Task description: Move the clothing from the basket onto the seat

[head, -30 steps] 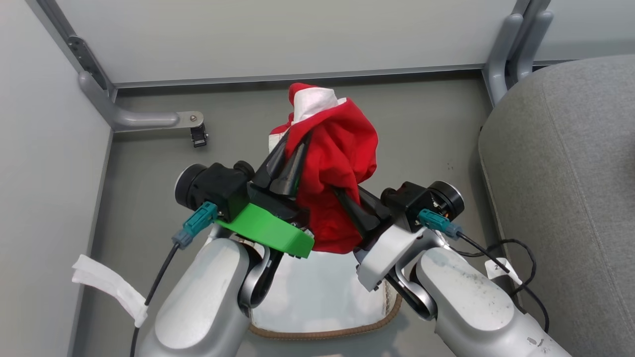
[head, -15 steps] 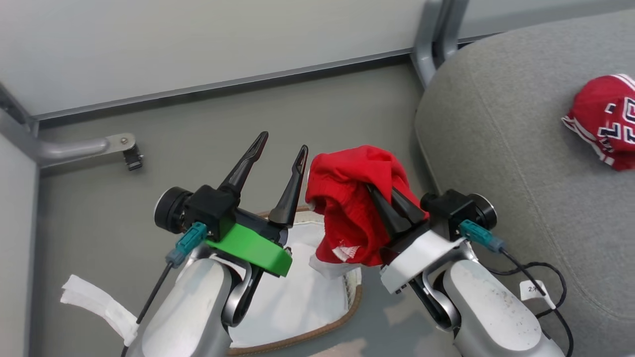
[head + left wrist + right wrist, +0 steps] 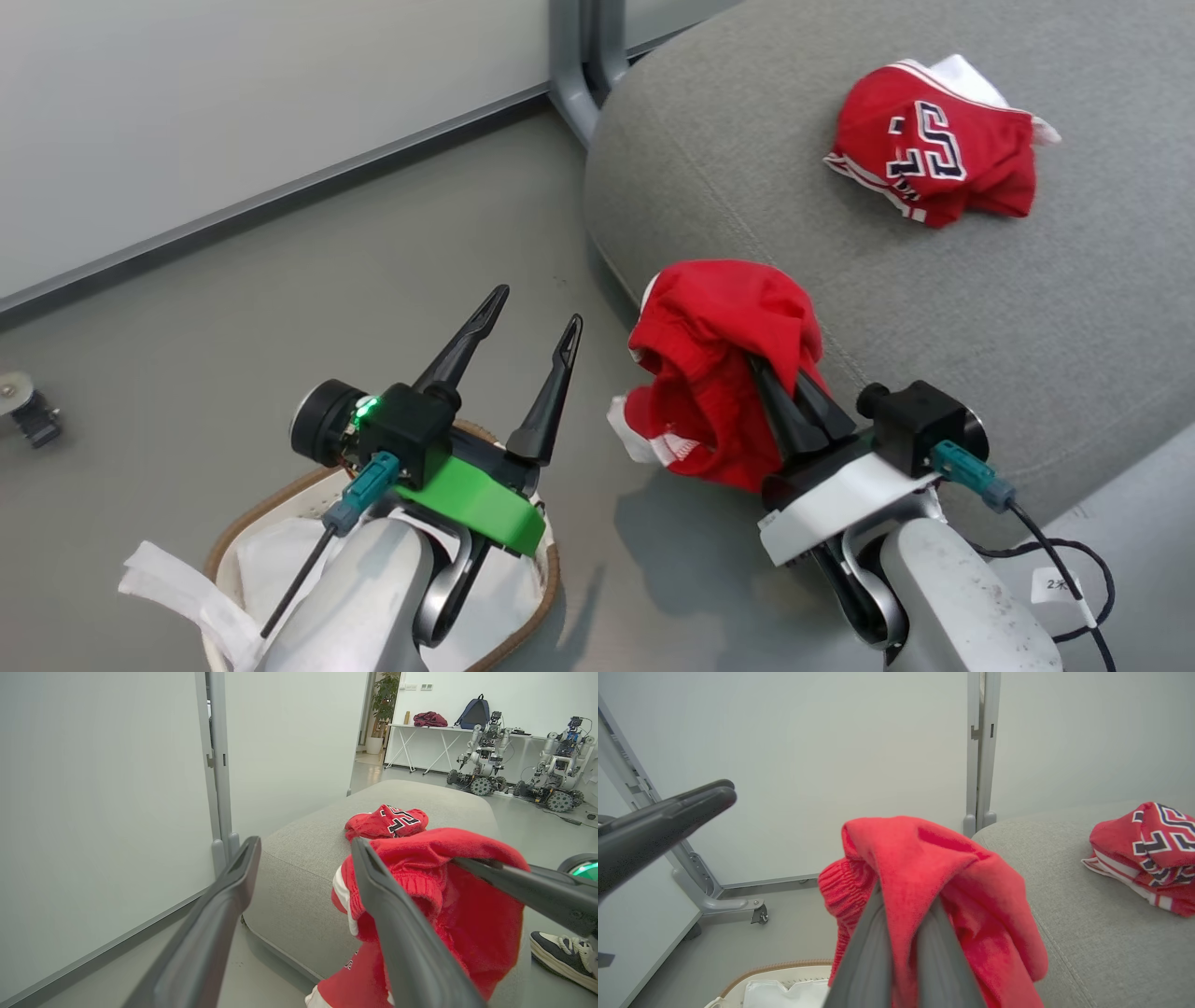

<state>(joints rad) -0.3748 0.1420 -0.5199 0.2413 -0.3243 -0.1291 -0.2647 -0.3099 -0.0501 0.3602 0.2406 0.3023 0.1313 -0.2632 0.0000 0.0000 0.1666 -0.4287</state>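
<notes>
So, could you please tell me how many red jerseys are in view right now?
2. One jersey hangs from the right pincer at the seat edge; the other jersey lies crumpled on the seat. White cloth in the basket could hide more.

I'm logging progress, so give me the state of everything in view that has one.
left pincer: open, empty.
right pincer: shut on the held jersey.
held jersey: bunched, hanging clear of the floor by the seat edge.
second jersey: crumpled, resting on the seat.
basket: upright on the floor, white cloth inside.
</notes>
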